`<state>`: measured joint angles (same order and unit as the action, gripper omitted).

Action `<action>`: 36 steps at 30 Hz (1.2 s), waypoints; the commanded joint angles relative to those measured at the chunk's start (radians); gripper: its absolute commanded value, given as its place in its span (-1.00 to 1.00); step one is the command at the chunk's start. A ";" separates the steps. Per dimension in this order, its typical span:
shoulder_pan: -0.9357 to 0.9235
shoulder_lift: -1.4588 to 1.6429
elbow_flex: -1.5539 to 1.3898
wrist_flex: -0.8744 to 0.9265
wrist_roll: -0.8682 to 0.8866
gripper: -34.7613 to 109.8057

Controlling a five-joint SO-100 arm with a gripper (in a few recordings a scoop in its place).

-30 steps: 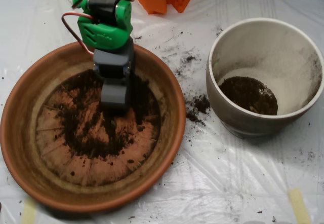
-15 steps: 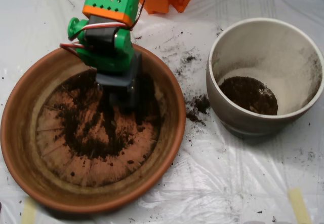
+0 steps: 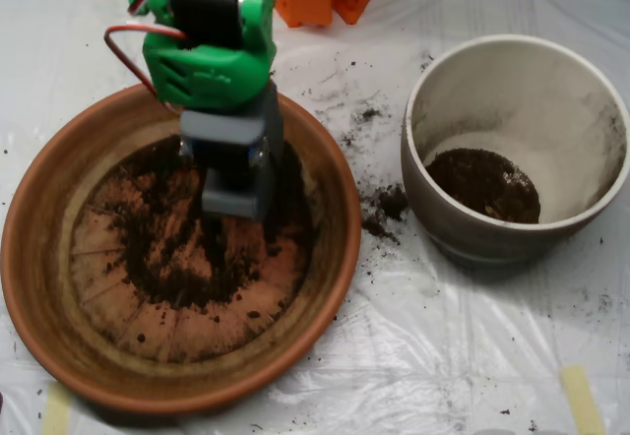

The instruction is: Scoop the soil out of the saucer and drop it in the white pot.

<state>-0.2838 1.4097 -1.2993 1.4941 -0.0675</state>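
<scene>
Overhead view: hand (image 3: 236, 194) above saucer (image 3: 49, 209) (upright)

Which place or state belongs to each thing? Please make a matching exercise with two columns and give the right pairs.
Column 1:
1. tool
2. white pot
3. saucer
4. spilled soil

Column 2:
A. on the plastic sheet between the two vessels
B. on the right, with a dark patch of soil at its bottom
C. over the upper middle of the saucer
D. on the left, with soil spread thinly over its ridged bottom

Pairs: 1-C, 2-B, 3-D, 4-A
</scene>
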 commanded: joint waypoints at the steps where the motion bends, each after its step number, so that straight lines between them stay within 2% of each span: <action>1: 0.040 0.232 -0.005 -0.006 -0.009 -0.53; 7: 0.166 0.290 0.120 0.100 -0.015 -0.53; 16: 0.377 0.301 0.296 0.161 -0.035 -0.53; 24: 0.561 0.170 0.489 0.195 -0.110 -0.53; 29: 0.681 0.133 0.512 0.207 -0.146 -0.52; 30: 0.696 0.126 0.509 0.213 -0.143 -0.48; 32: 0.716 0.114 0.495 0.222 -0.143 -0.27; 36: 0.732 0.092 0.471 0.239 -0.138 -0.14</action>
<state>0.4249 1.4788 -0.8606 1.7227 -0.1963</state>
